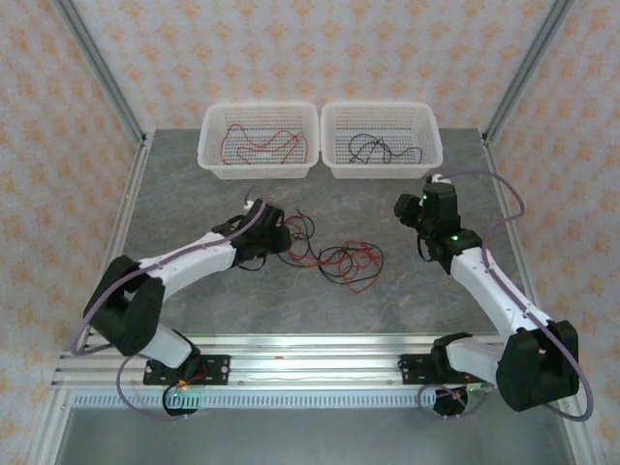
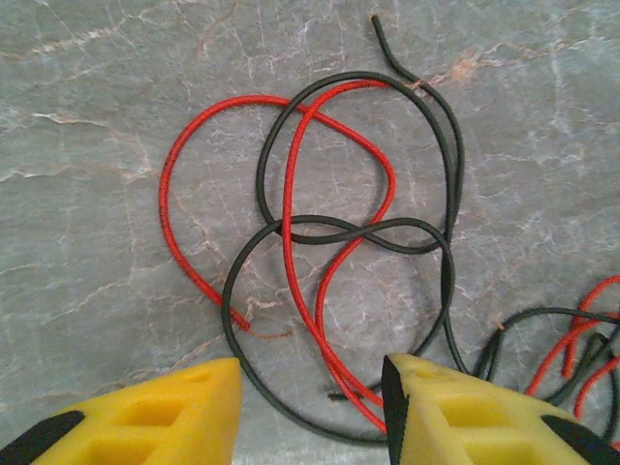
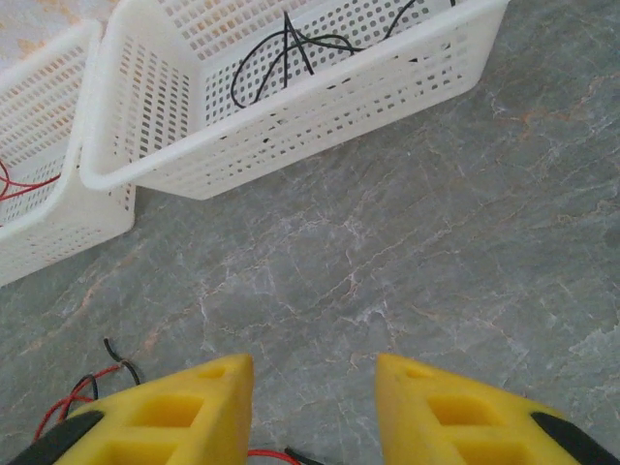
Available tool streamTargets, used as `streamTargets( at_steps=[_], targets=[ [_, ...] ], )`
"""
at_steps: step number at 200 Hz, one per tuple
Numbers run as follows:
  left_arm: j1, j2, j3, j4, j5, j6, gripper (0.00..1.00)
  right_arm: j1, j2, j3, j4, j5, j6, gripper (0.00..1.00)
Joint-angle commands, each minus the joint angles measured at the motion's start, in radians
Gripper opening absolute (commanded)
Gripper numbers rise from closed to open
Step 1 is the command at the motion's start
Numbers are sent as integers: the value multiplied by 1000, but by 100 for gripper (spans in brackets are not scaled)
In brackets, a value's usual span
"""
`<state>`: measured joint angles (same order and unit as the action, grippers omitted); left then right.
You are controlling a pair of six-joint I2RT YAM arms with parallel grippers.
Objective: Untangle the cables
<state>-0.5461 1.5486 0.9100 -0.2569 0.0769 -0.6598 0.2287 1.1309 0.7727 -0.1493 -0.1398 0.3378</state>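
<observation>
The cables (image 1: 339,260) lie in a loose red-and-black tangle on the table (image 1: 194,194) between the two arms, well short of the two white baskets (image 1: 257,170), which hold a few sorted strands of their own. They look thin, light and limp. A strand will likely not keep its shape, will drag its neighbours along when pulled, and could slip out of a weak pinch, though a firm pinch should not harm it. The left gripper (image 2: 310,373) hovers low over the tangle's left end, fingers apart and gripping nothing, with a red strand (image 2: 288,194) and a black strand (image 2: 260,174) looping across each other just ahead and running into the gap. The right gripper (image 3: 315,368) hangs over bare table near the baskets, fingers apart and empty. The best hold is probably a single strand clear of the crossings, such as the free black end (image 2: 376,21).
</observation>
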Motion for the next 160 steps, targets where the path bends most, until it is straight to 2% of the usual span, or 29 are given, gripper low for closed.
streamTargets(
  at_steps=[1,57,160],
  targets=[
    [-10,48,38,43,18,-30,43,6,-34,-12,1,-6,6,37],
    [-14,150,56,89,23,-37,40,6,-39,-22,0,-8,2,35],
    [-14,262,107,113,-64,-11,39,7,-57,-32,-20,-4,1,35]
  ],
)
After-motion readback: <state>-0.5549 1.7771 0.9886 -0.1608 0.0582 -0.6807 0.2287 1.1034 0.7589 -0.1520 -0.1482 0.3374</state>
